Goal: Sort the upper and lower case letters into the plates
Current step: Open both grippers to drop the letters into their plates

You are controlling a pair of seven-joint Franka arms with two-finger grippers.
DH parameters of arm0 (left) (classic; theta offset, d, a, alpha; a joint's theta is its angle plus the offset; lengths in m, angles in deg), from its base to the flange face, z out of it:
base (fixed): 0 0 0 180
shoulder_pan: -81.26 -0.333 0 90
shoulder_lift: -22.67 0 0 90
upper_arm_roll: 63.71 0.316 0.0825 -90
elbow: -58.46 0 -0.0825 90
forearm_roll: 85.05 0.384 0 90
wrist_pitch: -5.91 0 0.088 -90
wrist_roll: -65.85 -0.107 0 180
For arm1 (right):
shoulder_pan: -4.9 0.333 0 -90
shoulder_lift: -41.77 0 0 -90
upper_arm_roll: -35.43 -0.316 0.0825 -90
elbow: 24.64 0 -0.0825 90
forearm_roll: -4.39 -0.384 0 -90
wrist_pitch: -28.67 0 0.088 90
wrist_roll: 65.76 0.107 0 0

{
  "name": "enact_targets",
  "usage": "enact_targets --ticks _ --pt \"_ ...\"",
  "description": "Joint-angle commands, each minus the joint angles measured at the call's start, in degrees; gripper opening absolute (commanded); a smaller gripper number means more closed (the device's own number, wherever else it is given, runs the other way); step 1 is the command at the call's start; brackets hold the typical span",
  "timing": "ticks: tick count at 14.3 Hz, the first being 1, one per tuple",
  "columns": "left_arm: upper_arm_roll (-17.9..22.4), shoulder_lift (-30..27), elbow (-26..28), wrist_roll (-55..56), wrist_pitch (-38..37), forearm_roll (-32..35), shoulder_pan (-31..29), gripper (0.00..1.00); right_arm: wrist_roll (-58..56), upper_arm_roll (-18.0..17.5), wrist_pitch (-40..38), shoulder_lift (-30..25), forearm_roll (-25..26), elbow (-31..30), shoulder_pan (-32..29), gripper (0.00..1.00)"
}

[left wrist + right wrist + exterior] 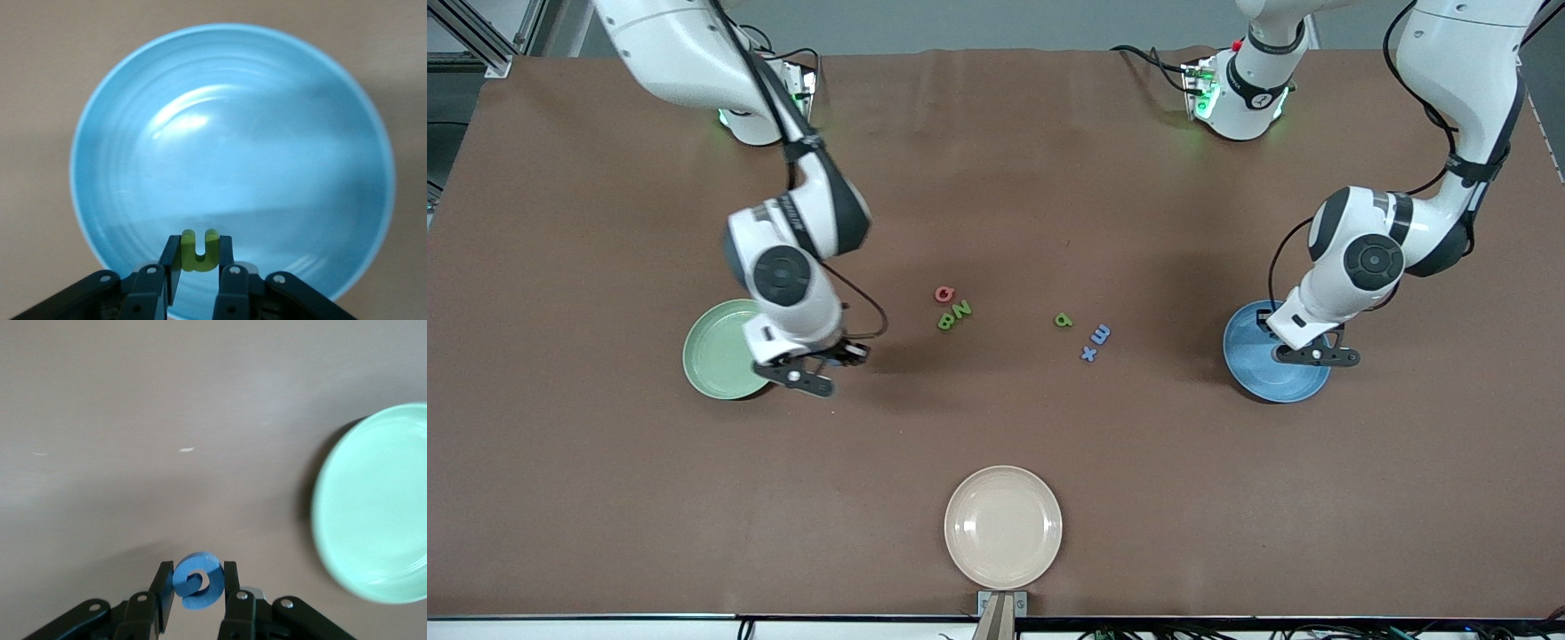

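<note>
The left gripper point(198, 261) is clamped on the green n point(199, 251), the small letter pinched between its two fingers and hanging in the air over the blue plate point(133, 133); in the front view that gripper point(1316, 356) sits above the plate point(1258, 378) at the left arm's end of the table. The right gripper point(197, 590) is closed on the blue G point(198, 580), held above bare tabletop just beside the pale green plate point(373, 520); from the front this gripper point(809, 380) hangs over the table at the edge of the green plate point(711, 356), on the side toward the middle of the table, at the right arm's end. Six letters lie on the brown table point(996, 178) between the two plates. The pink Q point(945, 293), green N point(961, 308) and green B point(945, 322) form a tight cluster, the Q farthest from the front camera and the B nearest. Toward the left arm's end, well apart from that cluster, lie the green p point(1063, 320), the blue m point(1101, 334) and the blue x point(1088, 354), the x nearest the camera. A cream-beige plate point(1003, 526) rests near the table's front edge, nearer the camera than all the letters.
</note>
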Motion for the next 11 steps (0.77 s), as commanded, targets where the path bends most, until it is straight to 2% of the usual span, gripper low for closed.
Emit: enact_targets --ticks 1,4,6,8,9,10,11 --pt "-0.5 0.7 0.6 -2.3 2.2 1.4 -2.0 0.06 -9.5 -1.6 9.0 -7.8 0.6 -15.4 -6.5 0.0" --pt "-0.5 2.0 0.4 -4.7 4.2 1.4 -2.8 0.08 -20.6 -1.6 16.5 -8.8 0.6 -22.4 -14.0 0.0" --pt "-0.4 2.7 0.4 -4.8 5.5 1.4 -2.9 0.1 -23.8 -1.6 22.7 -8.5 0.6 -26.5 -16.7 0.0" --pt "-0.4 2.7 0.4 -5.8 5.5 1.4 -3.3 0.16 -24.9 -1.6 24.5 -8.0 0.6 -27.4 -17.9 0.0" --pt "-0.4 2.6 0.4 -6.6 5.5 1.4 -3.3 0.25 -25.0 -1.6 24.5 -8.0 0.6 -27.6 -18.1 0.0" --pt "-0.4 2.2 0.4 -7.1 5.5 1.4 -3.3 0.41 -25.0 -1.6 24.5 -7.8 0.6 -27.6 -18.1 0.0" --pt "-0.5 1.9 0.4 -7.1 5.5 1.4 -3.3 0.65 -25.0 -1.6 24.5 -7.8 0.6 -27.6 -18.2 0.0"
